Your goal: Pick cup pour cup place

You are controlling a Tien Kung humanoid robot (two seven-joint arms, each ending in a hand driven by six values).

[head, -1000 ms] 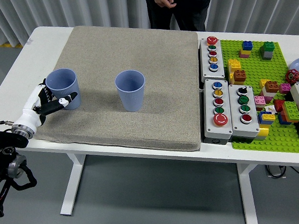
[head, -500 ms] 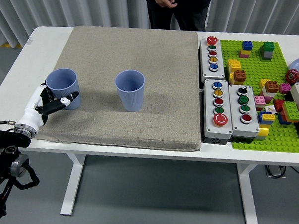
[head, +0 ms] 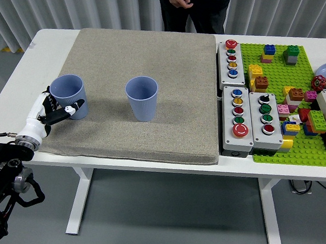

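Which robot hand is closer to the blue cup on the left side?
The left. The left hand is right against the left blue cup, its fingers wrapped around the lower wall. The right hand is not in view.

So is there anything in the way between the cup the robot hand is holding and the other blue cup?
Nothing visible. The left hand is wrapped around the left cup, and only bare grey mat lies between it and the middle cup. The button boxes sit off to the right, out of that path.
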